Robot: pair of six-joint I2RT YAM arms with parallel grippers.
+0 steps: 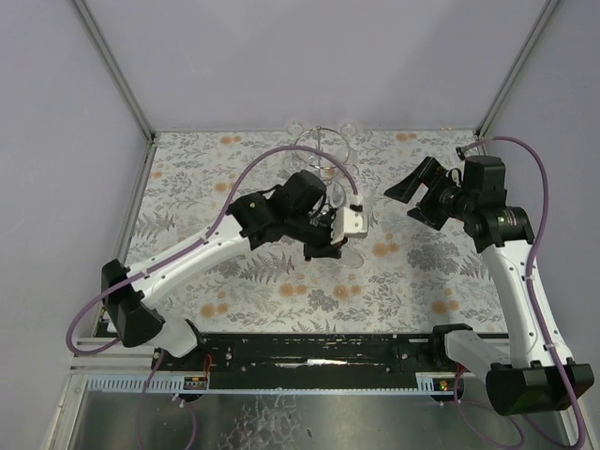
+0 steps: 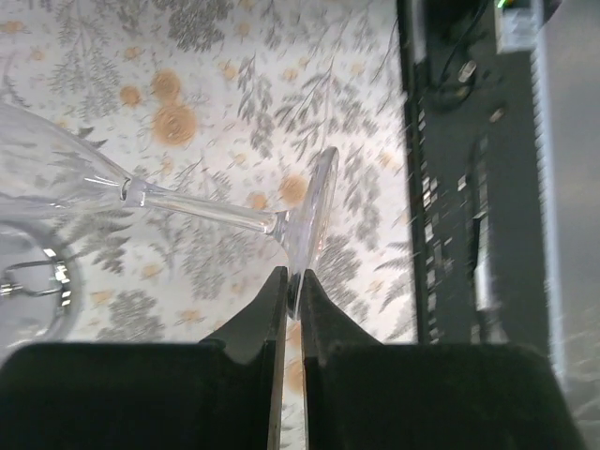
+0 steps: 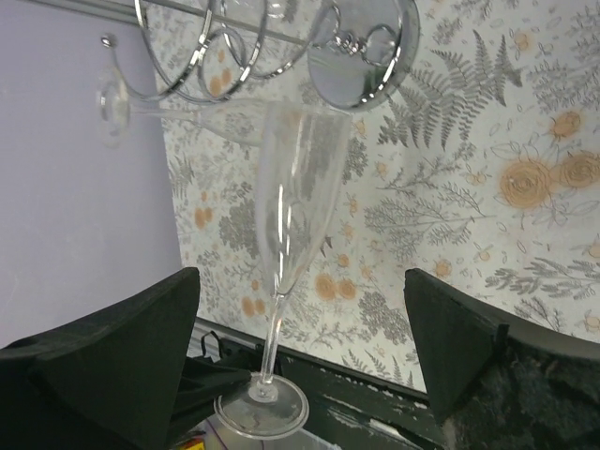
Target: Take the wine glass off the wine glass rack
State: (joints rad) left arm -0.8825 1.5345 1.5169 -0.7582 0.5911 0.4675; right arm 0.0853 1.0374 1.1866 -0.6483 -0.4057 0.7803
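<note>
Left arm [image 1: 208,247] bars mid-table, the wine glass rack [image 1: 323,150] the far edge; right side open.

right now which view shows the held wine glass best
Right wrist: the whole wine glass, bowl to foot. Left wrist shows its foot pinched in the left fingers, the stem, part of the bowl. Top view barely shows it.
</note>
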